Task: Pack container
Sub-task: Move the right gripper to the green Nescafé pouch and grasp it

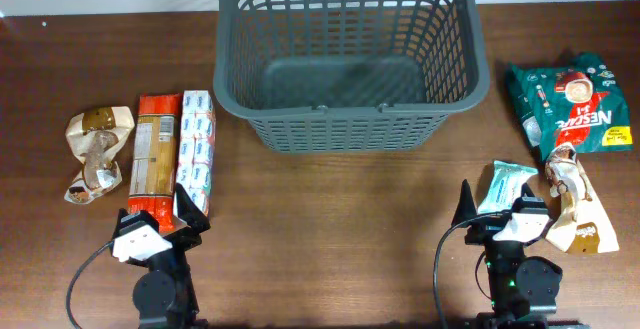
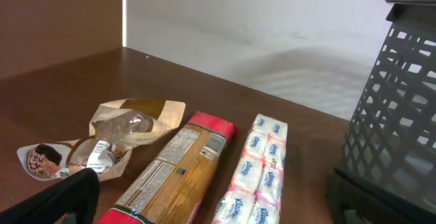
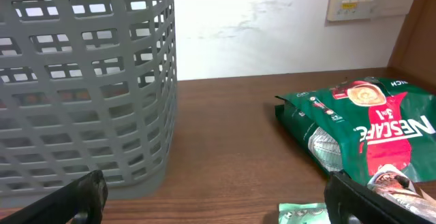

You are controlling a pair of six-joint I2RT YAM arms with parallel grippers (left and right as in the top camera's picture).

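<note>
Container (image 1: 345, 127), empty, far centre of table; packing not begun.
Packets (image 1: 153, 159) lie in two groups either side of it, seemingly so each arm serves its own side. Left gripper (image 1: 155, 214) and right gripper (image 1: 497, 204) rest at the near edge, fingers apart, holding nothing. Dark wood tabletop (image 1: 330, 239); white wall (image 3: 272, 26) behind.

Basket (image 1: 350, 129) blocks far centre; bare table (image 1: 340, 229) before it (packets (image 1: 155, 159) crowd left, right edges).
</note>
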